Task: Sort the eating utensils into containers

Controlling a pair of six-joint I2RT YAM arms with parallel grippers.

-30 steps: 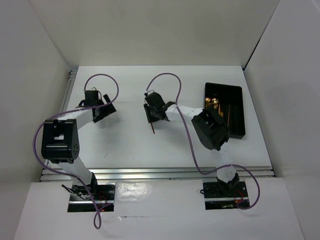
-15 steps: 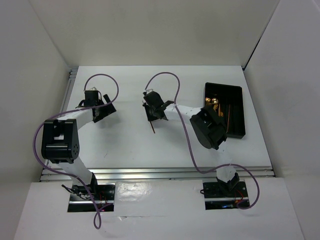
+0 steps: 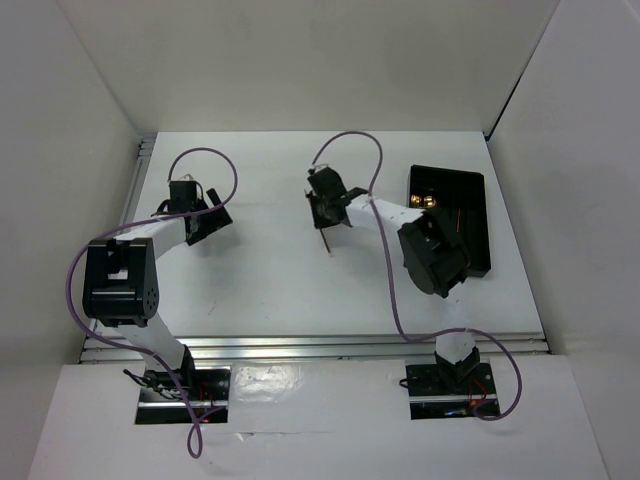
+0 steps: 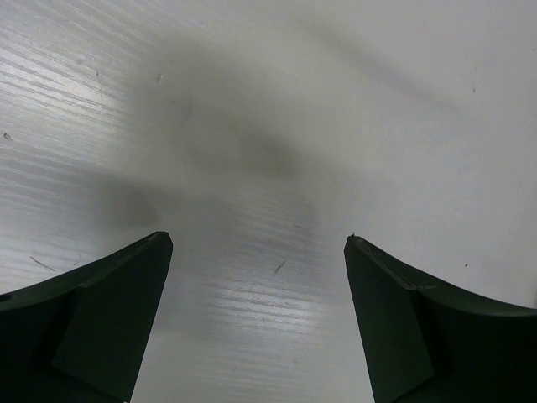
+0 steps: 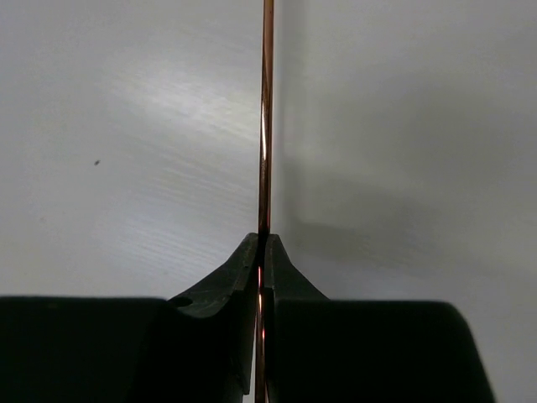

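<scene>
My right gripper [image 5: 264, 239] is shut on a thin copper-coloured chopstick [image 5: 267, 117] that runs straight up between its fingers over the white table. From above, that gripper [image 3: 327, 210] sits mid-table with the chopstick's dark end [image 3: 326, 244] poking out toward the near side. The black divided tray [image 3: 470, 190] lies to its right, partly covered by the right arm, with gold utensils [image 3: 424, 201] glinting inside. My left gripper [image 4: 256, 243] is open over bare table; in the top view it [image 3: 205, 222] is at the left.
White walls close in the table on three sides. A metal rail [image 3: 300, 347] runs along the near edge. Purple cables [image 3: 345, 145] loop above both arms.
The right gripper has closed on the chopstick and moved right and slightly back, toward the tray, carrying it along. The left arm has stayed still.
</scene>
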